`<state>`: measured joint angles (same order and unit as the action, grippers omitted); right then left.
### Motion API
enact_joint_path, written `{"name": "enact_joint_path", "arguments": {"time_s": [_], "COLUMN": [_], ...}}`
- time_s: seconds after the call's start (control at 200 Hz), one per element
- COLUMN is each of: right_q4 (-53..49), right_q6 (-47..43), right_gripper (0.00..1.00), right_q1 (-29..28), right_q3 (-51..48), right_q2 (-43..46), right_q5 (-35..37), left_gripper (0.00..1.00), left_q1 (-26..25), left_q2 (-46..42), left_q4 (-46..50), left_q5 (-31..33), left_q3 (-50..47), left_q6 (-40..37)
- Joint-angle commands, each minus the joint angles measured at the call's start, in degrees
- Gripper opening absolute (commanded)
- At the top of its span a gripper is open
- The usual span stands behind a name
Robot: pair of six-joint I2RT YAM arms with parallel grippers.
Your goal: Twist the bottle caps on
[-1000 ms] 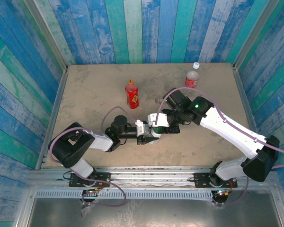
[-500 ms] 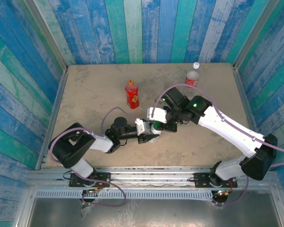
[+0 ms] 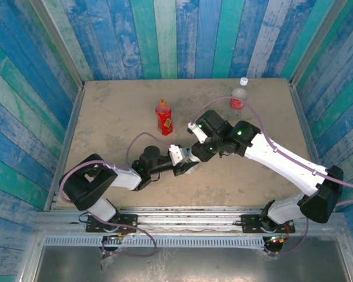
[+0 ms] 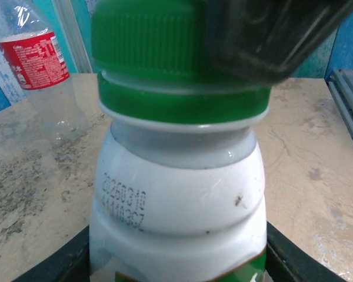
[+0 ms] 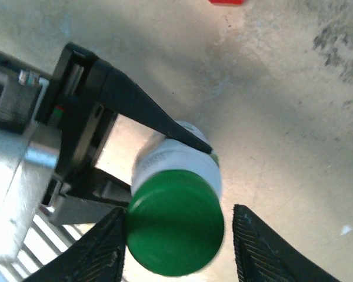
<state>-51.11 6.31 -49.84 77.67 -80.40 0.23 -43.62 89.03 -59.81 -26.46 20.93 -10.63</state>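
Observation:
My left gripper [image 4: 176, 249] is shut on the white bottle [image 4: 176, 200], which stands upright just left of the table's middle [image 3: 189, 161]. Its green cap [image 4: 165, 59] sits on the neck. From above, my right gripper [image 5: 177, 226] straddles that cap [image 5: 173, 223] with its jaws open. One finger [image 5: 100, 249] touches the cap's side and the other finger [image 5: 265, 247] stands apart from it. In the top view the right gripper [image 3: 199, 148] hangs directly over the bottle. The red bottle [image 3: 164, 118] wears an orange cap [image 3: 162, 103]. The clear bottle [image 3: 239, 96] wears a white cap [image 3: 243, 81].
Painted plank walls close in the tan table [image 3: 117, 111] on three sides. The red bottle stands just behind the left gripper, and the clear bottle [image 4: 32, 59] stands at the far right. A metal rail [image 3: 182, 211] runs along the near edge.
My right wrist has turned and shifted slightly toward the far wall over the white bottle, and its jaws have spread wider off the green cap. The left gripper has kept its hold in place.

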Motion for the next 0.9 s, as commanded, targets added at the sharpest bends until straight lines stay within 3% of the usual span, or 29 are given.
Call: {"name": "enact_joint_path", "arguments": {"time_s": [0.0, 0.105, 0.255, 0.365, 0.526, 0.896], "right_q4": [-1.1, -1.0, -2.3, -5.6, -8.2, -9.4], "right_q6": [-16.6, -35.2, -50.9, -54.4, -56.1, -57.7], "right_gripper": [0.61, 0.67, 0.63, 0.60, 0.55, 0.49], "right_q1": [0.1, 0.1, 0.1, 0.1, 0.1, 0.1], "right_q3": [0.9, -2.0, -2.7, 0.8, 3.6, 2.6], "right_q2": [5.3, 8.8, 10.3, 6.5, 2.2, -1.1], "right_q5": [0.1, -3.5, -13.3, -15.9, -13.6, -12.3], "left_gripper": [0.55, 0.55, 0.55, 0.56, 0.55, 0.56], "left_q1": [-0.2, -0.2, -0.2, -0.2, -0.1, -0.1], "left_q2": [-3.7, -4.8, -6.1, -5.8, -5.5, -5.2], "left_q4": [1.5, 1.7, 4.3, 6.0, 6.6, 7.0], "left_q5": [-1.0, -3.3, -7.2, -9.5, -10.2, -10.2], "left_q3": [-2.0, -2.8, -2.5, -2.0, -1.8, -1.3], "left_q6": [-1.4, -2.4, -4.9, -6.1, -6.6, -5.5]}}
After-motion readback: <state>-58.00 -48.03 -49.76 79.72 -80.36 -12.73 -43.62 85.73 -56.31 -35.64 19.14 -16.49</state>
